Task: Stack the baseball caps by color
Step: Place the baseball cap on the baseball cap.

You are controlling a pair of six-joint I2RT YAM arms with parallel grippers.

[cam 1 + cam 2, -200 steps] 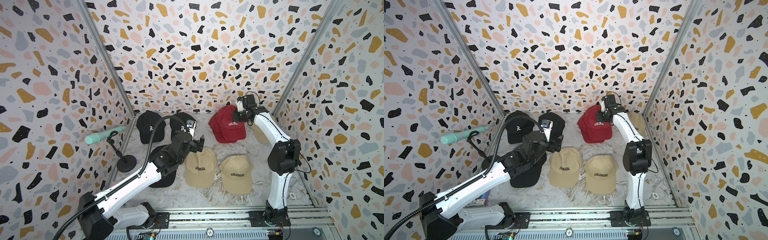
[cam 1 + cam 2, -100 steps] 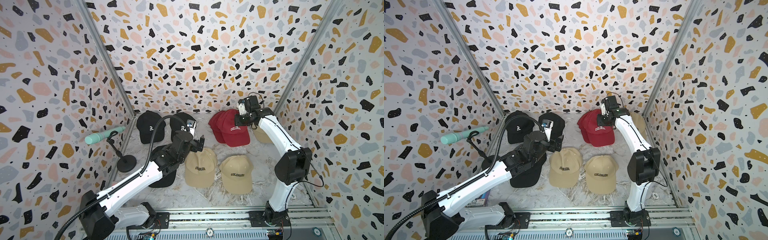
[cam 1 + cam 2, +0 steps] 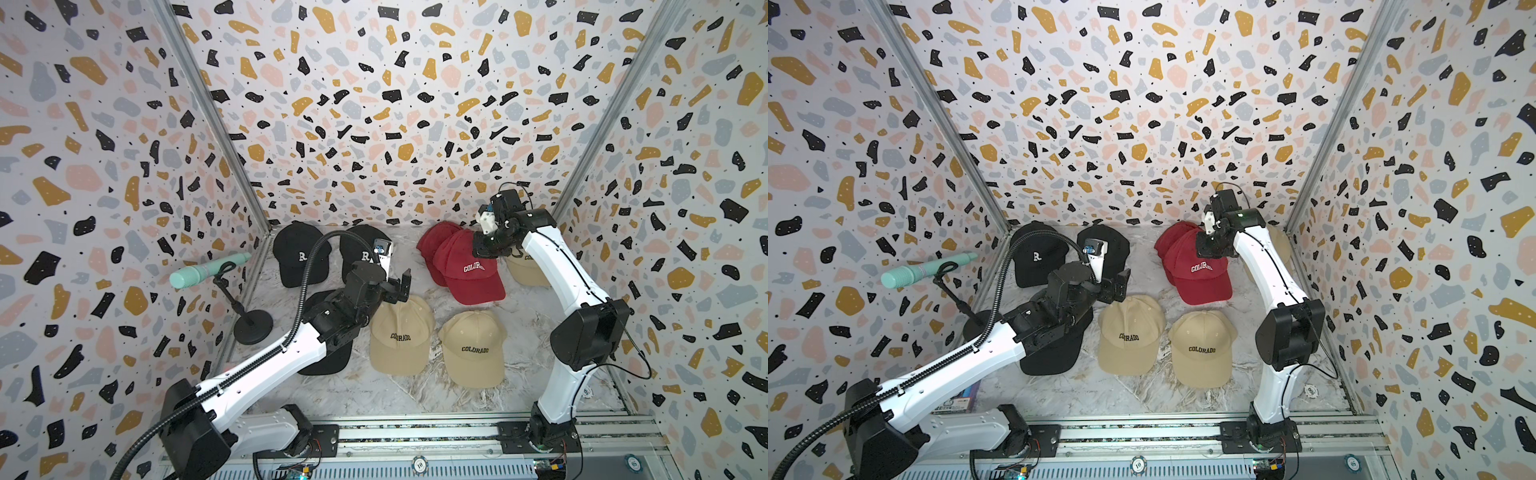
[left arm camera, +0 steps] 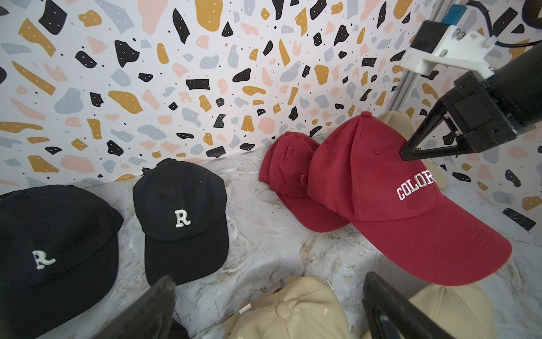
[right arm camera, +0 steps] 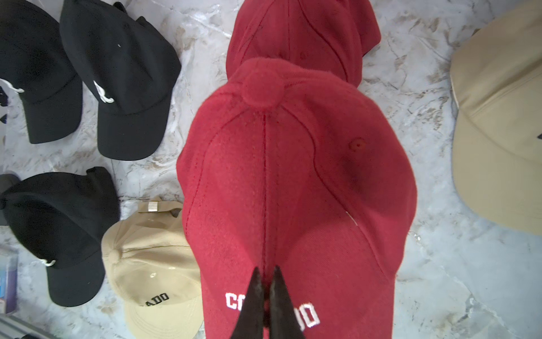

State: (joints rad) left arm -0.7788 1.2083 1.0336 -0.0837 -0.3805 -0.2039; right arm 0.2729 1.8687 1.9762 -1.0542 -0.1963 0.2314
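Right jaws pinched one red cap [image 5: 293,176] at its crown front, overlapping a second red cap [image 5: 302,35] beyond them. Left jaws, spread, faced out across the caps. Three black caps [image 4: 181,211], three tan caps [image 3: 399,332] lay around.

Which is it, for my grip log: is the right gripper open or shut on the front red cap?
Shut. The right gripper pinches the front red cap at its crown, jaws nearly touching, fabric between.
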